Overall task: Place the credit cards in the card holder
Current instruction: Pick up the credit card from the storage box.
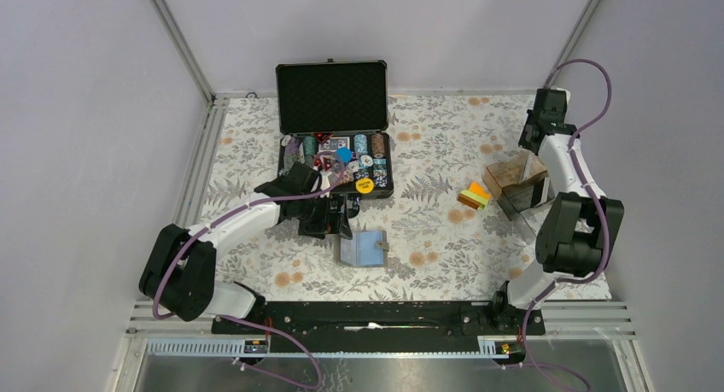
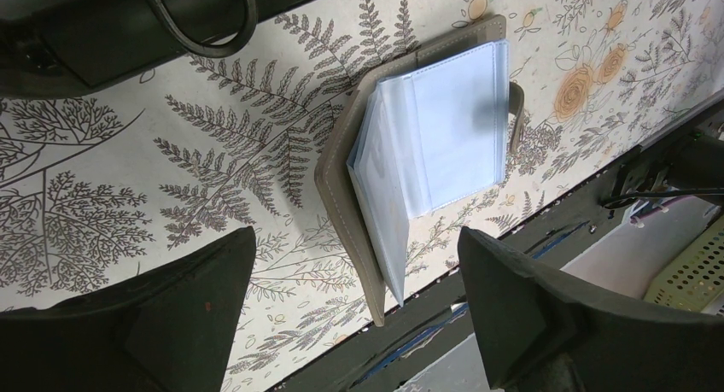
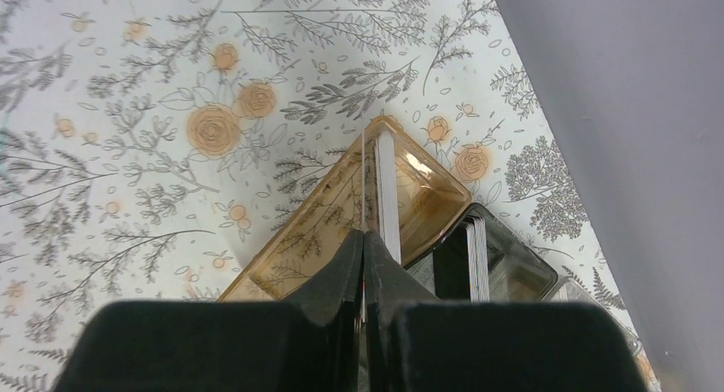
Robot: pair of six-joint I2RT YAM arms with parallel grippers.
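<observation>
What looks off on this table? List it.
The right fingers are pinched on a wall of the clear brownish acrylic box, not on the credit cards, which sit stacked inside it and the dark box beside it. The card holder lies open with no cards showing inside.

This place looks like a robot test cell in a laboratory. Plain pale grey wall panels (image 1: 85, 110) close the counter (image 1: 444, 144) on three sides, joined by silver aluminium frame profiles (image 1: 181, 46). Two white-and-black robot arms (image 1: 243, 214) with purple cables (image 1: 585, 61) are bolted on a black metal base rail (image 1: 376, 317).
</observation>
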